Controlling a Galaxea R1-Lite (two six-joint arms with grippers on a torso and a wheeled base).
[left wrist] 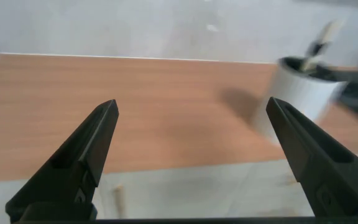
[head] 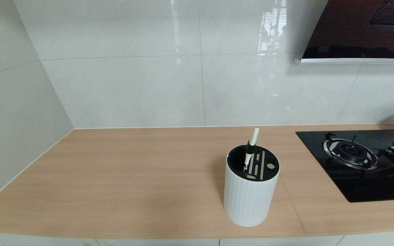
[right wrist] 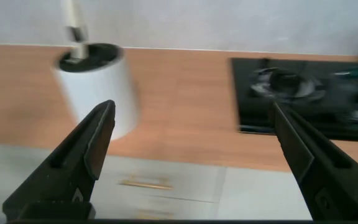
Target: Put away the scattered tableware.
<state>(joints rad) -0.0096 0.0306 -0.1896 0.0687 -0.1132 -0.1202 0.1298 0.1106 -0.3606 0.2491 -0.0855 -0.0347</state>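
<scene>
Since one utensil [head: 252, 145] stands in the holder [head: 250, 198], stowing looks near done; left tool [left wrist: 190, 104], right tool [right wrist: 192, 107] spread, empty; next: locate leftovers.

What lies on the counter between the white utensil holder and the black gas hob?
Nothing: in the head view that stretch of wooden counter between holder and hob is bare.

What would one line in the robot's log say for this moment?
left pincer: open, empty | right pincer: open, empty | utensil: upright in holder | holder: on counter, beside stove
</scene>
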